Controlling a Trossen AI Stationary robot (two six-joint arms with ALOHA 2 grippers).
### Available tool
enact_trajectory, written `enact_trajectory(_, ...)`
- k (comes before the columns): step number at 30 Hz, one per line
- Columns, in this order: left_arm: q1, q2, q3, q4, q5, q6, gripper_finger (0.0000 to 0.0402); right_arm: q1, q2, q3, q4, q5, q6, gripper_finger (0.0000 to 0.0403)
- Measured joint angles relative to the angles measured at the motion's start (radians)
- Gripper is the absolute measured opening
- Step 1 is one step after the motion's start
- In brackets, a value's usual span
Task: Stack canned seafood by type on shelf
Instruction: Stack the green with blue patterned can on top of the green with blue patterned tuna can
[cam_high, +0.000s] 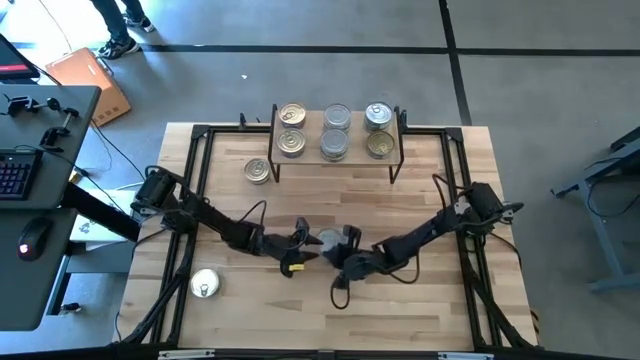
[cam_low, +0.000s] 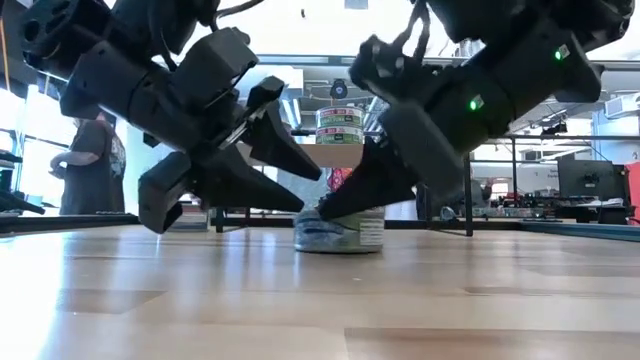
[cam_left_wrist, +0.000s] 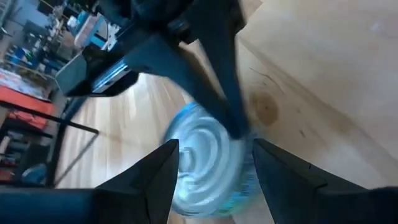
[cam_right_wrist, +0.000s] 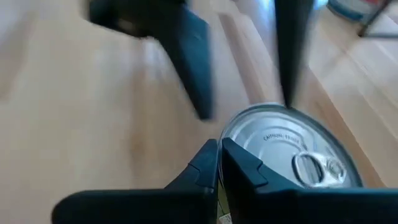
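A silver-lidded tin (cam_high: 328, 239) is seen standing at the table (cam_high: 440, 300) centre, at six o'clock from the shelf (cam_high: 336, 131). It is flanked by the left claw (cam_high: 297, 252), half open at nine o'clock, and the right claw (cam_high: 343, 250), pinched fully together at three o'clock, gripping nothing.

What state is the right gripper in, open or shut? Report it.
Shut: the right gripper has its fingers pressed together beside the silver tin, gripping nothing.
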Motion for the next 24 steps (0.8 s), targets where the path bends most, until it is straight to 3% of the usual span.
enact_trajectory(16,0.002,-0.001,0.001,-0.076,0.002,-0.009,0.02,-0.001,-0.061,-0.001,0.101,0.003,-0.013,0.0001)
enact_trajectory(24,0.002,-0.001,0.001,-0.069,-0.063,-0.053,0.0198,-0.001,-0.084,-0.001,0.108,-0.031,-0.016,0.0)
